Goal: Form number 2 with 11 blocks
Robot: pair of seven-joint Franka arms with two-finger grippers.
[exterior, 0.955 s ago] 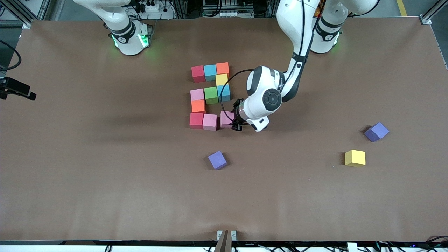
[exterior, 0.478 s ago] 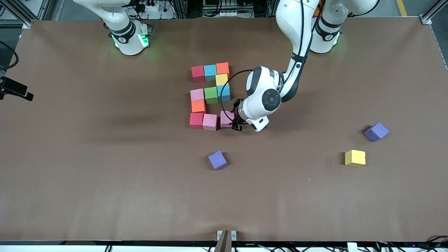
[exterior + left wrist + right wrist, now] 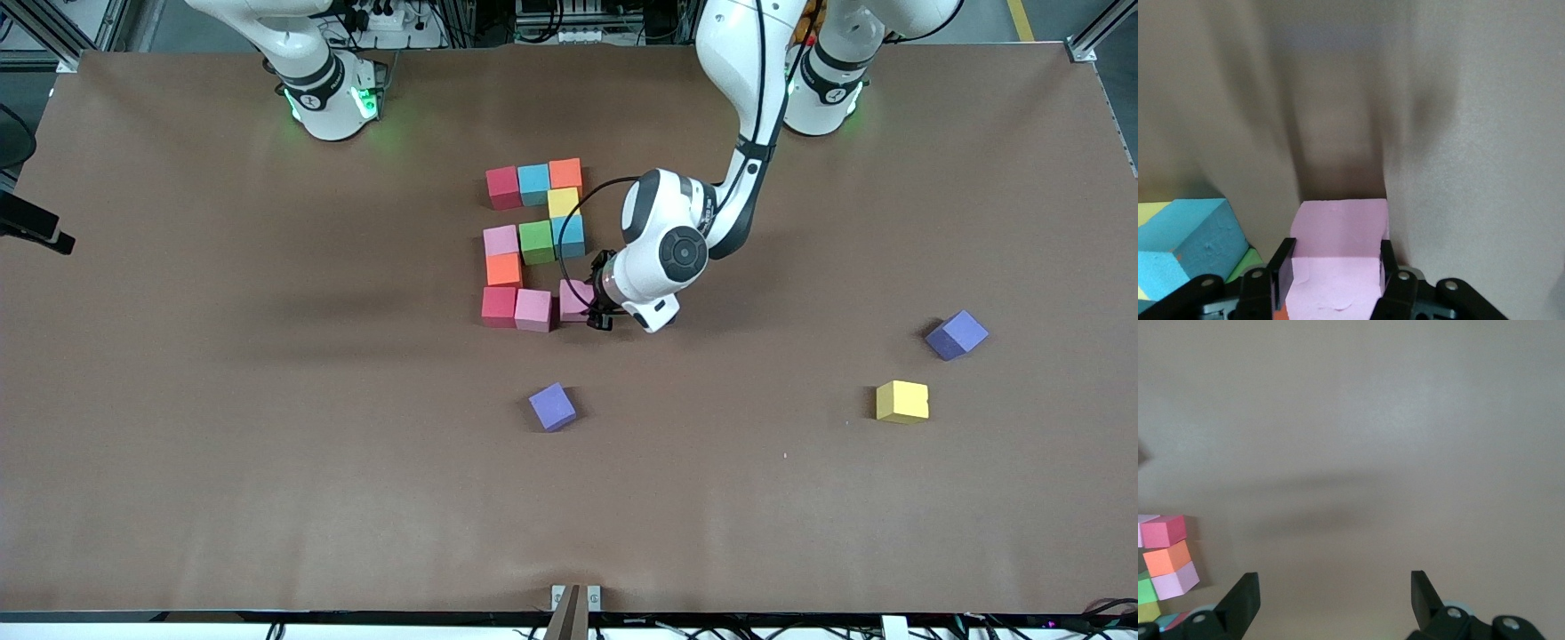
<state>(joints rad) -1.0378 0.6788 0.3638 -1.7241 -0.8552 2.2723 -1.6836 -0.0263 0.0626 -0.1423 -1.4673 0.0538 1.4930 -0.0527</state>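
Figure: ten blocks [image 3: 533, 240] set on the desk [image 3: 267, 400] in a near-complete 2 — top row, link, middle row, link, and two cubes of the bottom row, touching or nearly so.
Eleventh cube: pink block [image 3: 574, 300] at the bottom row's end toward the left arm, just beside the pink cube [image 3: 533, 310] of that row; judged the closing piece, brought in low to slide flush against its neighbour.
Left tool [image 3: 597, 307]: clamped on the pink block's two side faces, pads [image 3: 1281, 267] pressed flat against the foam; held low at desk level, contact with the surface not discernible.
Left arm pose: reached from its base down to the figure's bottom corner, wrist bent over, camera housing turned toward the front camera.
Right tool [image 3: 1331, 597]: fingers spread wide, holding nothing; partly outside the front view, over bare desk with the figure's edge in sight — arm waiting.
Spares: a yellow cube [image 3: 901, 401] and two purple cubes [image 3: 552, 406] lay loose, well apart from the figure.
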